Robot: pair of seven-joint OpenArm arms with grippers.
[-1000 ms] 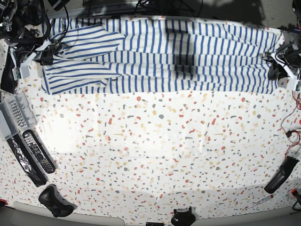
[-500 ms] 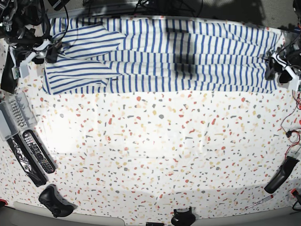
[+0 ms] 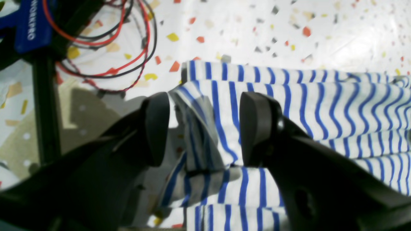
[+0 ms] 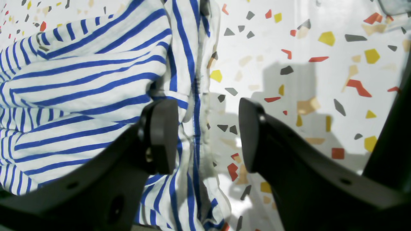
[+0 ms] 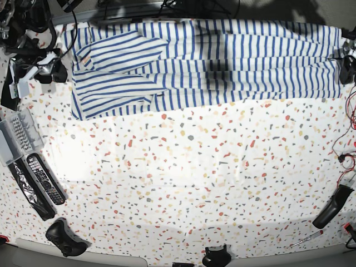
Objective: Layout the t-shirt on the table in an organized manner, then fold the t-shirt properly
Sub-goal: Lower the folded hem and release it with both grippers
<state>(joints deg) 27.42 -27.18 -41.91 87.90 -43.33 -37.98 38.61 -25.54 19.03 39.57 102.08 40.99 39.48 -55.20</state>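
The striped t-shirt [image 5: 194, 67] lies in a long folded band across the top of the frame, left gripper [image 3: 205, 128] and right gripper [image 4: 208, 134] at its ends, fingers spread apart.

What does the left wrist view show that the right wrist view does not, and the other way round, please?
Only the left wrist view: a blue WORKPRO label and looping red and black wires.
Only the right wrist view: a grey item at the top right corner.
Both: striped cloth, speckled tabletop and an open tool's dark fingers.
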